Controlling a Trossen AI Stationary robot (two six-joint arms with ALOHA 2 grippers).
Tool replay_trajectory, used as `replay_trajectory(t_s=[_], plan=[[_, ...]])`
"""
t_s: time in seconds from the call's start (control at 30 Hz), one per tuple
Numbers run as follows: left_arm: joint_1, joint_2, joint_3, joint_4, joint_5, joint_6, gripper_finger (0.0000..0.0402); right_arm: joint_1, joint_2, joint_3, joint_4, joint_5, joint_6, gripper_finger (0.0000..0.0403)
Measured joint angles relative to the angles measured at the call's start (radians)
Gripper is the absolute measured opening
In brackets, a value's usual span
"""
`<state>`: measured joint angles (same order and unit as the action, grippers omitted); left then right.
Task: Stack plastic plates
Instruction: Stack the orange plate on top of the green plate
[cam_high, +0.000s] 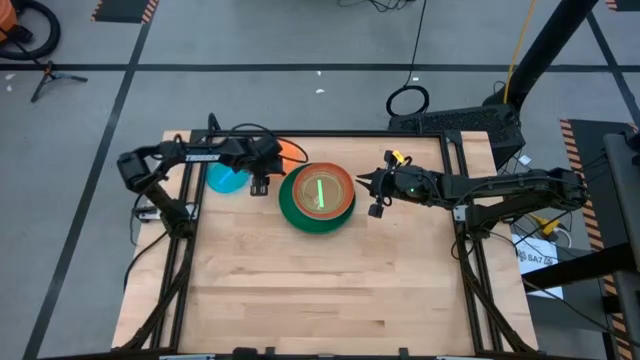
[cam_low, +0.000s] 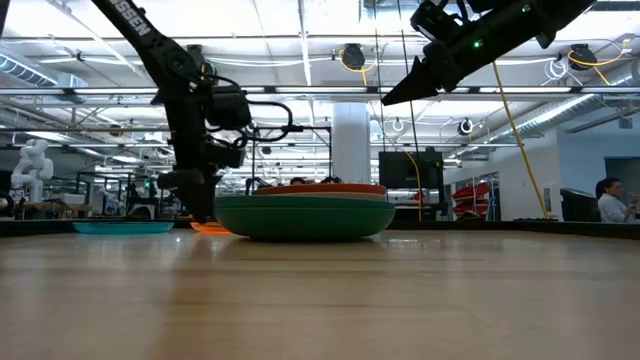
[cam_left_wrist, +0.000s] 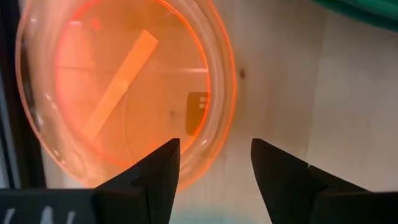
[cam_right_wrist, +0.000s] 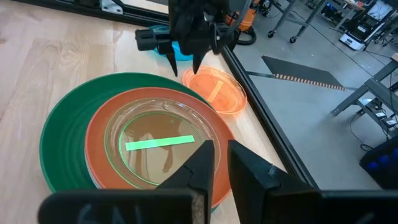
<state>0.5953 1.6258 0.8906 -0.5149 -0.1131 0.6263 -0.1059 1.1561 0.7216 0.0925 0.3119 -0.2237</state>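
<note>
A stack (cam_high: 318, 197) sits mid-table: a dark green plate (cam_right_wrist: 59, 134) below, an orange-red plate (cam_right_wrist: 94, 134) on it, and a small lime green plate (cam_right_wrist: 155, 146) on top. A small orange plate (cam_high: 292, 151) and a translucent blue plate (cam_high: 226, 180) lie flat on the wood near the far left. My left gripper (cam_left_wrist: 214, 155) is open and points down over the orange plate (cam_left_wrist: 124, 93). My right gripper (cam_right_wrist: 221, 149) is shut and empty, raised (cam_low: 385, 100) right of the stack. Other plates are out of view. My left gripper comes from above, one finger (cam_left_wrist: 158, 171) over the orange plate's rim (cam_left_wrist: 205, 158) and the other outside it over bare wood. Whether either finger touches the plate, I cannot tell. The plate lies flat on the table.
Black frame rails (cam_high: 452, 190) border the table on the left, right and far sides. The orange plate lies close to the far rail. The near half of the wooden top (cam_high: 320, 290) is bare. A person (cam_low: 610, 200) sits far off in the room.
</note>
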Motion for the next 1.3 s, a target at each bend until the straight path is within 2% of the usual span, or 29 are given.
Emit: replay_trajectory(t_s=[0.33,1.0,1.3], plan=[[-0.001,0.051,0.001,0.026,-0.011,0.053,0.0191,0.000,0.000,0.000,0.000,0.000,0.000,0.0038],[-0.028,0.065,0.009,0.017,-0.052,0.051,0.0010,0.000,0.000,0.000,0.000,0.000,0.000,0.0038],[-0.042,0.060,0.124,-0.163,-0.093,0.017,0.0007,0.000,0.000,0.000,0.000,0.000,0.000,0.0038]])
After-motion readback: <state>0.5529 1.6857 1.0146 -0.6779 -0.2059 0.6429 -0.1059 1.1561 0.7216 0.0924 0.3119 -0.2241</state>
